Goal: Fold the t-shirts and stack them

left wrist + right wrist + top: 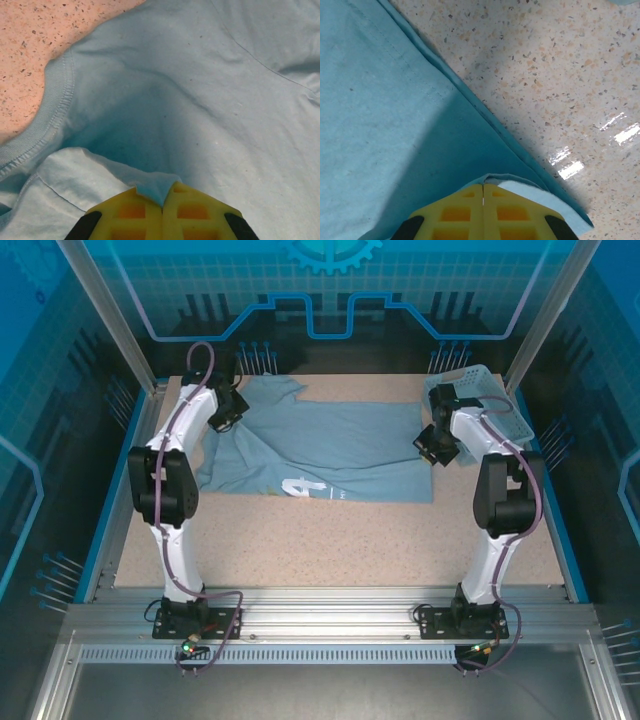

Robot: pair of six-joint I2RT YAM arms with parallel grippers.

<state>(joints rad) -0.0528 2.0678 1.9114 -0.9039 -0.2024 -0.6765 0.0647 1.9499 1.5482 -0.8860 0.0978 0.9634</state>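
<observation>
T-shirt [330, 445] spread flat; left hand [162, 194] grips fabric near collar, right hand [483, 187] grips probably hem.

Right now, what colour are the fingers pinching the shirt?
Yellow fingers, clearest in the left wrist view.

The near half of the worktop [330, 545] lies bare and open to a pincer from either side. Farther back, the spread t-shirt [340, 450] covers the middle. The mesh basket [500, 390] blocks the far right corner, just beside the right arm [505, 495]. Slanted frame posts [105, 320] flank the far edge
</observation>
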